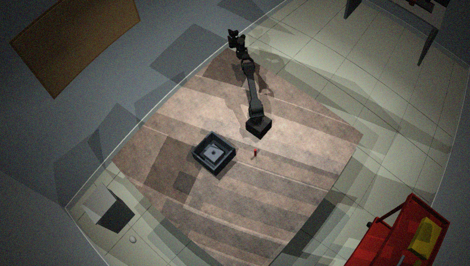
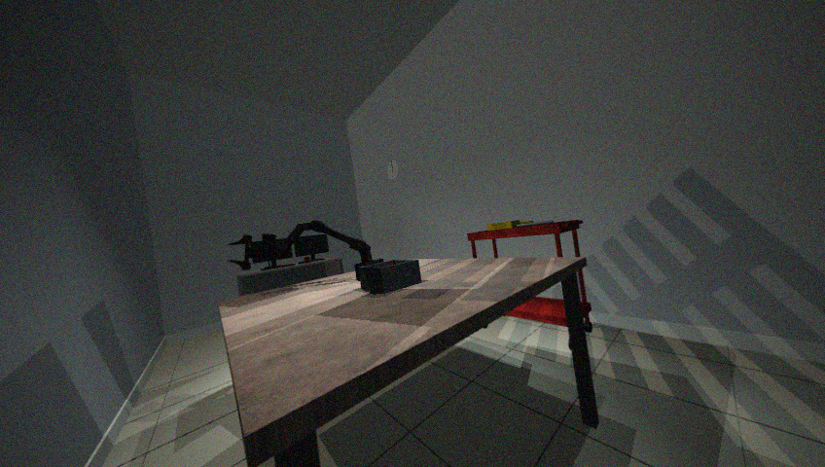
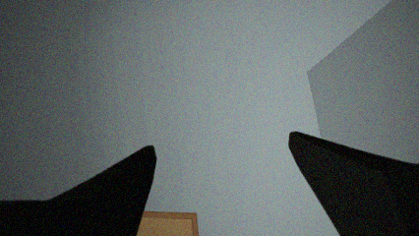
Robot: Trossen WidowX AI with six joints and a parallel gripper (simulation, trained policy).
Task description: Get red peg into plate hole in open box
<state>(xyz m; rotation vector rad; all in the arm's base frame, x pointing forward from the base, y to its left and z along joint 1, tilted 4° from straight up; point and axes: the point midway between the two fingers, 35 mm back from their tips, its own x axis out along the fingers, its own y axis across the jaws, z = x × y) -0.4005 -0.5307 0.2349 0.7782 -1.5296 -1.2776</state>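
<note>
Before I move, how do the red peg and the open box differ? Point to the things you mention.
The red peg (image 1: 255,152) is small and slender; the open box (image 1: 225,162) (image 2: 391,277) is far larger and squarish. The peg is red, while the box is dark blue-grey. The peg looks solid, whereas the box is hollow with a plate (image 1: 209,152) inside. Both are on the table (image 1: 276,210) (image 2: 301,352).

My gripper has fingers that look like matt black plastic, smooth along their edges. The arm behind my hand has the same dark finish, with a dull sheen at most. I see a mottled tabletop, matt, its material unclear. The box looks like smooth, dark plastic; the plate inside is paler and flat-surfaced, metal or plastic, I cannot tell. The red peg looks smooth. The cart looks like painted metal.
</note>
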